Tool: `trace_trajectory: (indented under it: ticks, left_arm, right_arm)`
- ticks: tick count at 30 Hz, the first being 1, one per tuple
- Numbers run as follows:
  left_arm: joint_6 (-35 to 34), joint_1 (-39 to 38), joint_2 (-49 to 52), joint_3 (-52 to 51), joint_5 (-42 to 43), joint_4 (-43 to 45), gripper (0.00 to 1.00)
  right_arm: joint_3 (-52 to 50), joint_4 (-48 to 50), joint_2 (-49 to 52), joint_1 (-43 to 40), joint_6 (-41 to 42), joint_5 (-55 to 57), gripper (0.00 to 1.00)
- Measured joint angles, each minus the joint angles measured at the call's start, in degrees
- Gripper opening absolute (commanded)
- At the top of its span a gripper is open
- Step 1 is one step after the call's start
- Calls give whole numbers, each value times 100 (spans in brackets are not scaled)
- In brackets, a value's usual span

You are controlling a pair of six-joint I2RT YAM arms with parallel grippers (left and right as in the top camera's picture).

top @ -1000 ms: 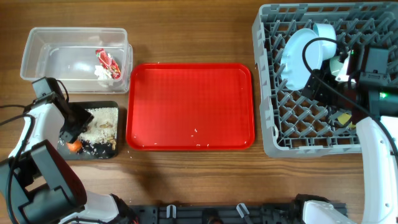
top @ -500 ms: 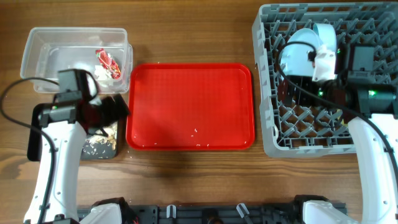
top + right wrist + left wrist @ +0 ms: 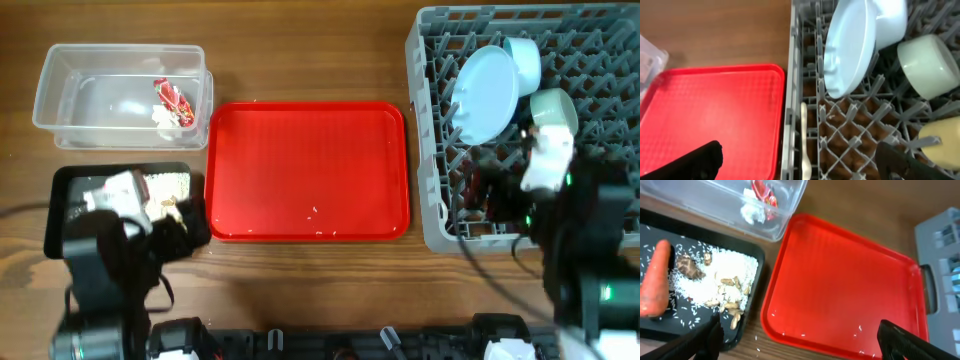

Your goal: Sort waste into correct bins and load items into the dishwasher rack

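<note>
A brown wooden counter [image 3: 300, 50] fills my overhead view. My left hand [image 3: 799, 327] is spread wide and holds nothing, hanging by the black tray [image 3: 68, 182], where the carrot [image 3: 655, 282], rice [image 3: 730, 270] and brown scraps [image 3: 690, 267] lie. The red wrapper [image 3: 168, 95] and tissue [image 3: 162, 117] sit in the clear tub [image 3: 60, 110]. The red tray [image 3: 300, 170] carries a few white specks. My right hand [image 3: 799, 150], equally wide and empty, hangs over the rack [image 3: 430, 200], which has the plate [image 3: 485, 95], small blue bowl [image 3: 522, 60], mint bowl [image 3: 552, 108], yellow cup [image 3: 940, 137] and spoon [image 3: 803, 135].

Left fingers [image 3: 905, 340] let go of carrot [image 3: 655, 280] in black tray [image 3: 652, 232]; right fingers [image 3: 695, 160] withdrew from rack [image 3: 428, 200].
</note>
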Motion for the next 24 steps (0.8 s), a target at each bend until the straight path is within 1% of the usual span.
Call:
trace_trajectory:
  ticks: [3, 5, 16, 24]
  left_arm:
    - [0, 0, -1091, -511, 0, 66, 100]
    - [0, 0, -1469, -562, 0, 76, 100]
    - [0, 0, -1563, -570, 0, -385, 100]
    - [0, 0, -1563, -570, 0, -507, 100]
  right_arm:
    - [-328, 17, -994, 0, 68, 0, 100]
    - [-330, 31, -1259, 0, 92, 0, 100]
    - [-334, -164, -1187, 0, 122, 0, 100]
    - [-334, -173, -1180, 0, 122, 0, 100]
